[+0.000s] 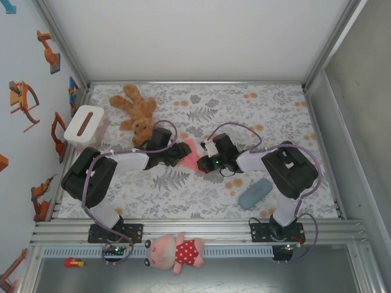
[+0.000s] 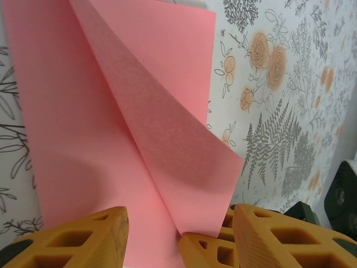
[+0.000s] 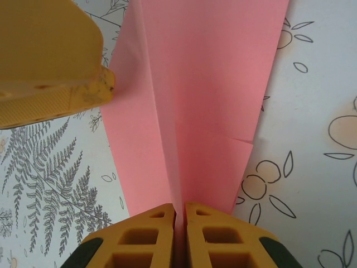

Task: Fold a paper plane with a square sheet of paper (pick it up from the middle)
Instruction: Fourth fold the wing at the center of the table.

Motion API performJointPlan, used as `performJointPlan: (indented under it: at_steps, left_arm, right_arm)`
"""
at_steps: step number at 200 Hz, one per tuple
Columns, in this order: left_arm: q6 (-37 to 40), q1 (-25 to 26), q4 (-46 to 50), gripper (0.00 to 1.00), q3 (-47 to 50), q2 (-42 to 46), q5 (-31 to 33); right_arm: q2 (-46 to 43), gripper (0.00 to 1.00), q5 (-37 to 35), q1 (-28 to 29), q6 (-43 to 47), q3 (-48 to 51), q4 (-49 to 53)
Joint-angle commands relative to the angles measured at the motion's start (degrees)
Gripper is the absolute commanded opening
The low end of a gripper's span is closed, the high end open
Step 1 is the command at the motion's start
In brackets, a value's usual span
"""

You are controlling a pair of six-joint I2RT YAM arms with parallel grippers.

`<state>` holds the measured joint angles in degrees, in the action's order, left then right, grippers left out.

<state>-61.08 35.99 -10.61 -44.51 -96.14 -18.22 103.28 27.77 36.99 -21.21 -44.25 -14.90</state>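
Note:
The salmon-pink sheet of paper (image 1: 192, 156) lies mid-table, folded into a narrow paper plane shape with a centre crease. In the right wrist view my right gripper (image 3: 179, 209) is shut on the raised centre crease of the paper (image 3: 206, 95). My left gripper (image 2: 178, 215) is open, its two orange fingers (image 2: 83, 240) standing either side of a lifted flap of the paper (image 2: 167, 128). One right finger (image 2: 206, 251) shows between them. From above, the left gripper (image 1: 182, 152) and right gripper (image 1: 201, 162) meet at the paper from opposite sides.
A brown teddy bear (image 1: 137, 113) lies at the back left beside a white box (image 1: 84, 125). A grey-blue pouch (image 1: 255, 193) rests front right, near the right arm. A pink plush toy (image 1: 177, 253) sits on the front rail. Metal walls bound the floral table (image 1: 275, 116).

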Motion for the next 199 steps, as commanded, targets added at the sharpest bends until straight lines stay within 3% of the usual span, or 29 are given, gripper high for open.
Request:
performJointPlan:
  at_steps: [1, 86, 165, 199]
  left_arm:
    - [2.7, 0.4, 2.5, 0.52, -1.6, -1.1, 1.7]
    - [2.7, 0.4, 6.8, 0.51, -5.0, -4.7, 2.0]
    - [3.1, 0.9, 14.0, 0.51, -7.1, -8.0, 4.1]
    - [3.2, 0.9, 14.5, 0.52, -7.5, -8.7, 3.8]
  right_arm:
    - [1.2, 0.12, 1.0, -0.3, -1.1, 1.2, 1.2]
    - [0.7, 0.14, 1.3, -0.5, -1.6, 0.9, 1.9]
    - [-4.8, 0.29, 1.8, -1.2, -6.9, -0.4, 3.7]
    - [-5.0, 0.30, 1.9, -1.2, -7.4, -1.0, 5.6]
